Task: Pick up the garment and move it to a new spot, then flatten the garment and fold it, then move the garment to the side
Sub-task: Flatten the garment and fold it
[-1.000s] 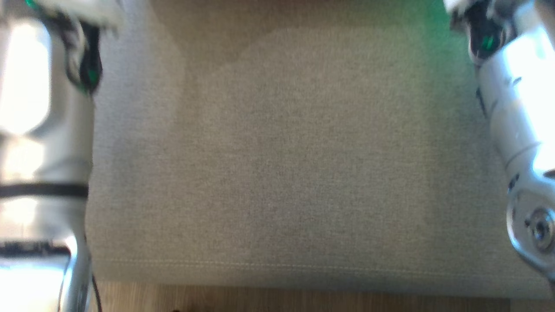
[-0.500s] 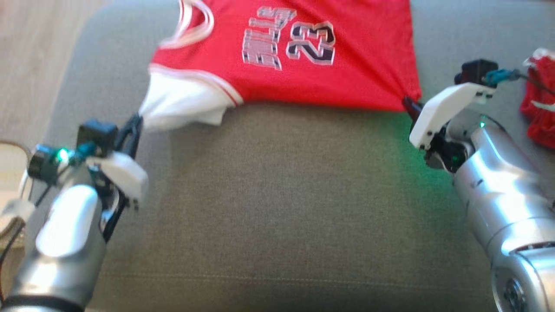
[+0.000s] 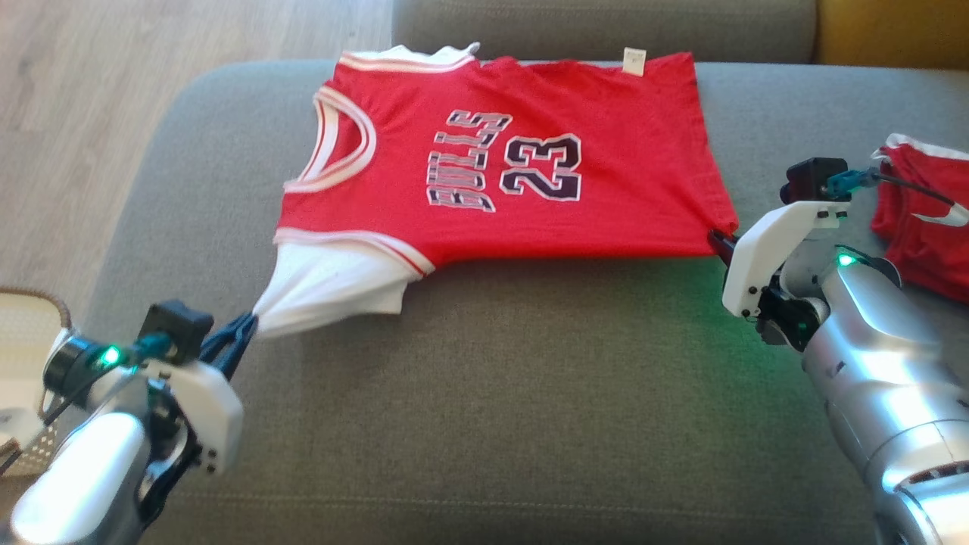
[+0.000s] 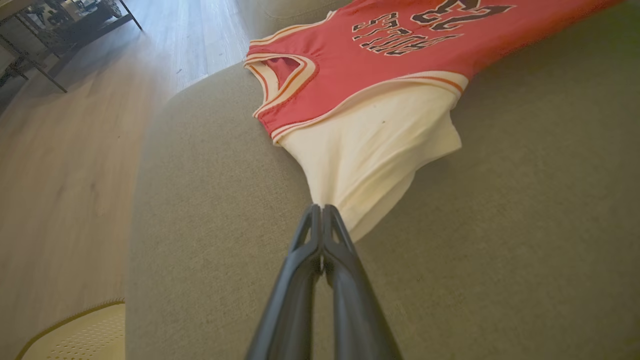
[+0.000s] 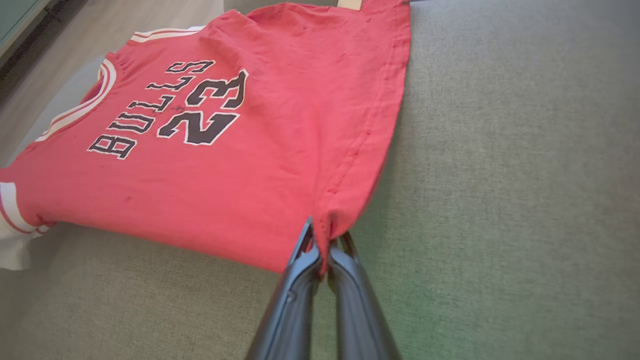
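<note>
The garment [image 3: 515,182] is a red "BULLS 23" jersey with white sleeves, spread across the far half of a grey sofa seat [image 3: 530,393]. My left gripper [image 3: 246,327] is shut on the tip of the white near sleeve [image 4: 370,150], which is pulled to a point [image 4: 322,207]. My right gripper [image 3: 718,238] is shut on the jersey's near hem corner [image 5: 325,230], with red cloth pinched between its fingers. The cloth is stretched between both grippers along its near edge.
A second red garment [image 3: 920,219] lies on the seat at the far right, behind my right wrist. A pale perforated basket [image 3: 23,356] stands at the left by the sofa. Wooden floor [image 3: 113,91] runs along the left. The sofa back [image 3: 606,30] rises behind the jersey.
The head camera has tilted up, from the bare seat to the jersey and both grippers. Over the last half second the jersey sits lower in view. Both grips hold.
</note>
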Available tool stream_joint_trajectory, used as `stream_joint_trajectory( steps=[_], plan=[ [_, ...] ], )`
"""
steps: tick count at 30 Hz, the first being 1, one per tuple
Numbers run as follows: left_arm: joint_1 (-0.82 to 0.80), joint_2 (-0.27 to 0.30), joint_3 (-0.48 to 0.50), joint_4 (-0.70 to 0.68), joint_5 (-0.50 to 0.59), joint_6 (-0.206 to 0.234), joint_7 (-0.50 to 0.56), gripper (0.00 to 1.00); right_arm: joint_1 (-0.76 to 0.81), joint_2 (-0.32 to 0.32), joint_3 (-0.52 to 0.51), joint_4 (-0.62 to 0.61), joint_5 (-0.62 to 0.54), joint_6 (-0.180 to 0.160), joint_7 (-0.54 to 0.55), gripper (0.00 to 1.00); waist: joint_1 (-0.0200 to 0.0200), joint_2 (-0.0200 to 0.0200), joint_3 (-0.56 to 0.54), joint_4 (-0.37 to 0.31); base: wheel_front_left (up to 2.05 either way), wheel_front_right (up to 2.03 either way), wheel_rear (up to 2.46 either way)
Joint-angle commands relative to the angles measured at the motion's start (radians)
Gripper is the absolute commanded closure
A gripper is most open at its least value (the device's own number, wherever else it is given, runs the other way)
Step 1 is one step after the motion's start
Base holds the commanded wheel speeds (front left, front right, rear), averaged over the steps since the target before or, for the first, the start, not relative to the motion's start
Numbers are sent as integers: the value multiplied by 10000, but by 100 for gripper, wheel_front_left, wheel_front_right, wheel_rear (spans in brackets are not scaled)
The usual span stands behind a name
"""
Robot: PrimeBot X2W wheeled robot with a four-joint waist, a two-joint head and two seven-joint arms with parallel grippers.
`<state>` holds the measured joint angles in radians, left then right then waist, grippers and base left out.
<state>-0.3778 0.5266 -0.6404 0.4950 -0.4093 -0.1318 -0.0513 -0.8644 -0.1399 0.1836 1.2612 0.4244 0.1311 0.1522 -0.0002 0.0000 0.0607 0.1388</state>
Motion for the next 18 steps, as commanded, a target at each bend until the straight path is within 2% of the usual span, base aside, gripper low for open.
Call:
stream_joint_trajectory(
  steps=[1, 7, 10, 18],
  plan=[
    [-243, 744, 269, -538, -223, 13, 166, 100, 31, -79, 283, -401, 80, -4, 112, 100, 2, 0, -101, -46, 0, 0, 0],
    [440, 1709, -245, -1993, -1075, 12, 707, 100, 544, -233, 1102, -799, 353, -4, 1079, 100, 2, 0, -451, -179, 0, 0, 0],
    [679, 1983, -373, -2380, -1349, 12, 869, 100, 770, -333, 1397, -995, 507, -4, 1425, 100, 2, 0, -600, -224, 0, 0, 0],
    [1492, 3057, -1047, -3822, -2478, 12, 1424, 100, 1740, -941, 2801, -2293, 1467, -4, 3148, 100, 2, 0, -1114, -447, 0, 0, 0]
  ],
)
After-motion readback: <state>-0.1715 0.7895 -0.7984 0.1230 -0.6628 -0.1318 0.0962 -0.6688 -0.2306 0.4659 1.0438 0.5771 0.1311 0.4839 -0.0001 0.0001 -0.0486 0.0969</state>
